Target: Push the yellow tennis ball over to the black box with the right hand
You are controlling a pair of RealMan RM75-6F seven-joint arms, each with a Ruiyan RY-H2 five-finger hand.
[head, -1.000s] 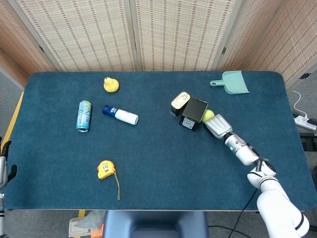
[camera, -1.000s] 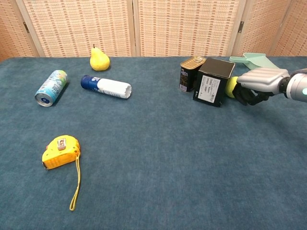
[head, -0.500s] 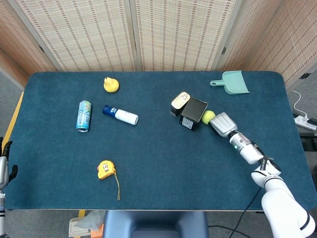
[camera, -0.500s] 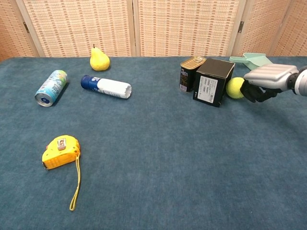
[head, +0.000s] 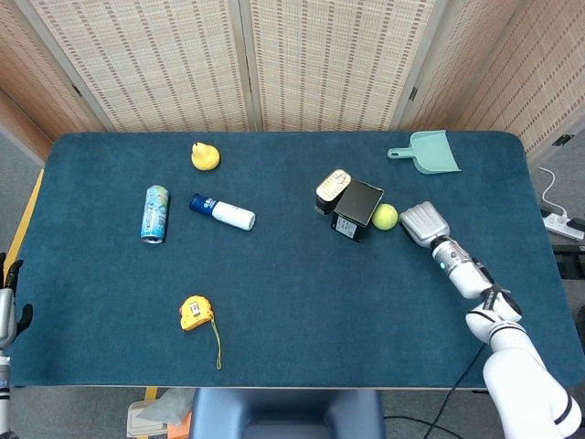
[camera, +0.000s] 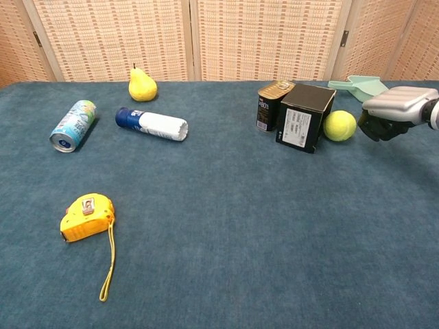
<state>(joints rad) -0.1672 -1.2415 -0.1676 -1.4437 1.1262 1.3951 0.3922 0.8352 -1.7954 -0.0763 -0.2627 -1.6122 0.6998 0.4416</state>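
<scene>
Right robot hand (camera: 396, 113) is hovering just right of the yellow tennis ball (camera: 340, 126), fingers curled under, holding nothing, touching nothing. Ball is resting on the desk (camera: 226, 226), against the black box (camera: 304, 116).

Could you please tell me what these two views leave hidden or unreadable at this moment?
- Left hand: head view shows only a sliver at the left edge; chest view shows none, so its state is unclear.
- Right hand: its fingers are curled under the hand's back in both views.
- Black box label: print too small to read.
- Tin can: partly behind the box in chest view.
- Yellow tennis ball: whether it touches the box is unclear.
</scene>
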